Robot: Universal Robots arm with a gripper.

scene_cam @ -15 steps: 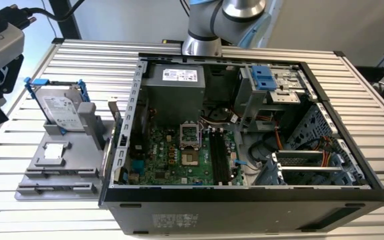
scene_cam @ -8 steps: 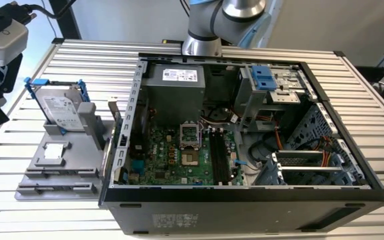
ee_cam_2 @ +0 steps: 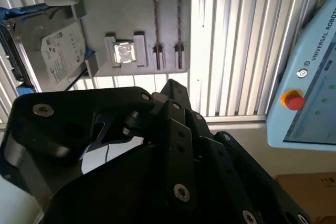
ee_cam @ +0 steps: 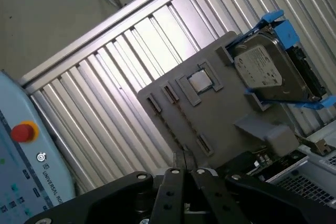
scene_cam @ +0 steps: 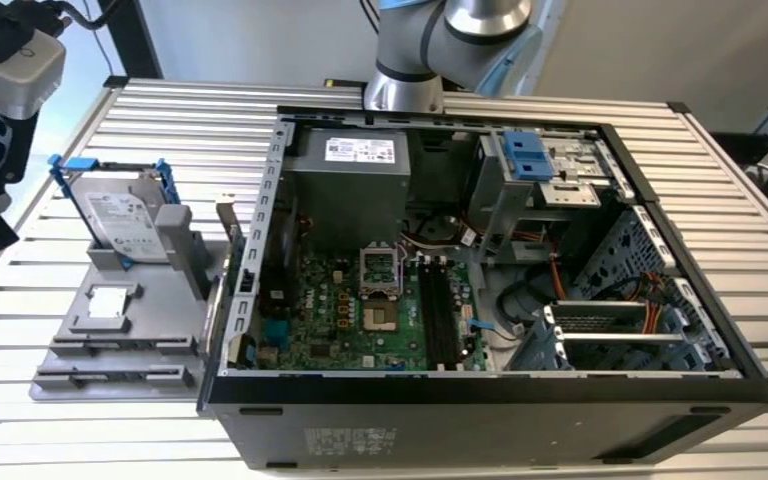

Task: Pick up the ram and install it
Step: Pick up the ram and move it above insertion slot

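The ram stands edge-on just beside the open computer case, in the grey holder's slots, its long axis pointing toward the case wall. Slatted metal tabletop lies open on the holder's other side. The fingers are drawn together on nothing, well apart from the ram.

Robotics lab bench: slatted aluminium bench, robot arm at back, opened computer tower, grey parts fixture, teach pendant with red stop button.
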